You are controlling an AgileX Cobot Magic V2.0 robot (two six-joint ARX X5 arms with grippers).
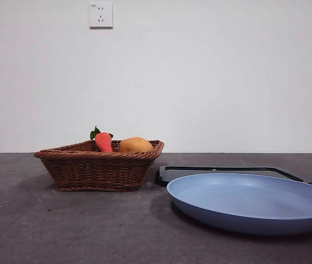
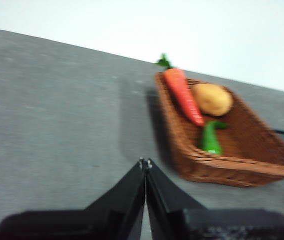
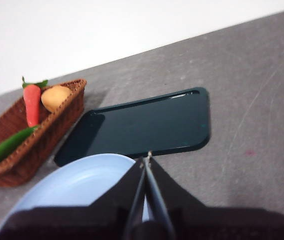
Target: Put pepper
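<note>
You are looking at two matching grippers, each showing only in its own wrist view. The left gripper [image 2: 145, 162] is showing two black, wedge-shaped jaws tapering to fine tips (small pale specks are glinting there). The right gripper [image 3: 148, 158] is showing the same matte black jaws, widening into a dark, blocky base.

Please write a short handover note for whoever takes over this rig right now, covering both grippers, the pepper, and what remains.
Left gripper: shut, empty, over bare table beside the basket.
Right gripper: shut, empty, above the near edge of the blue plate, by the dark tray.
Pepper: lying in the basket beside the carrot and the round yellow fruit; the front view hides it behind the basket wall.
Done: nothing yet; pepper untouched.
Left: grasp the pepper and place it, probably on plate or tray; the destination is not shown.
</note>
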